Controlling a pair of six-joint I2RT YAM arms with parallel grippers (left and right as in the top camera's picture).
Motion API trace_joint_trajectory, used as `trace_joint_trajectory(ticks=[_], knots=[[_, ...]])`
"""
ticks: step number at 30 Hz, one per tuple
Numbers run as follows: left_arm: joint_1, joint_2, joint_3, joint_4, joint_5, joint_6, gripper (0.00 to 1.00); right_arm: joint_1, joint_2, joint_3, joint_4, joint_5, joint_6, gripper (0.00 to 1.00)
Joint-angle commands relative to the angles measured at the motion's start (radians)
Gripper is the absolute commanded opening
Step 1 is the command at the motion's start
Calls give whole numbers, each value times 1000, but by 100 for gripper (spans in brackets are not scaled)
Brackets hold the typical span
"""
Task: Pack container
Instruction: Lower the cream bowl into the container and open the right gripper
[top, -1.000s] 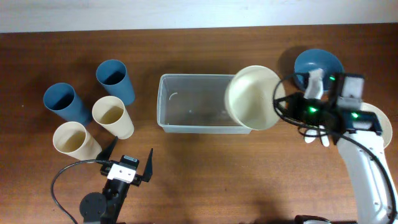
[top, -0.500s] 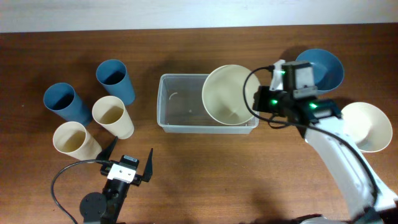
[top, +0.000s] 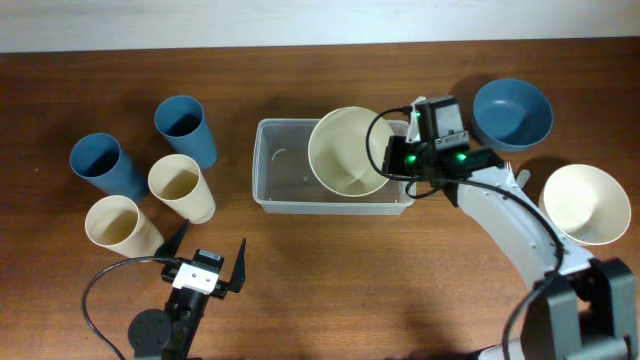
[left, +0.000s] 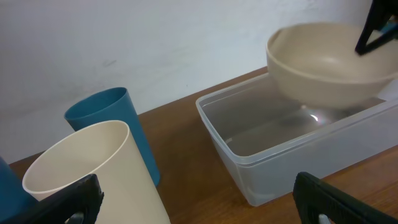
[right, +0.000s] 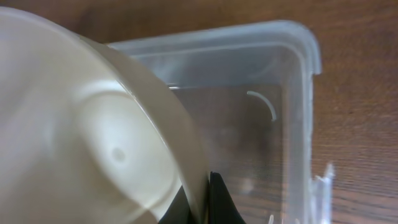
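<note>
Container (top: 290, 172) sits flat mid-bench (top: 330, 290), mouth up, long axis running left to right in the overhead view, short ends facing the four tall cups (top: 181, 187) on one side and the blue bowl (top: 512, 112) on the other. Right gripper (top: 393, 160): jaws pressed together on the rim of the cream bowl (top: 348, 152), pinching the thin wall. The edge grip has the fingers over the tub, inside its walls. Bowl is mouth up over the container's right half, likely leaving the left half free for more items. Contact with the tub floor: cannot tell. Left gripper (top: 212, 242): jaws spread, nothing between them, parked near the front bench edge, clear of the work. A second cream bowl (top: 585, 204) is at far right.
</note>
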Motion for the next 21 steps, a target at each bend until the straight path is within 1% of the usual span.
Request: trace_joint_trajectory(ticks=[1,8,16,17,19,20,21], knots=[[5,-8,-7,-1,-7,9,100,13,42,28,11,12,13,4],[5,-8,-7,-1,-7,9,100,13,100,28,23,14,13,4],[5,-8,-7,-1,-7,9,100,12,106,28,19,15,13,5],[5,-8,-7,-1,-7,9,100,12,106,28,18,16,13,9],[5,-8,-7,-1,-7,9,100,13,106,28,13,18,13,23],[5,-8,-7,-1,-7,9,100,12,106,28,11,18,13,28],[5,-8,-7,-1,-7,9,100,12,106,28,10,18,13,30]])
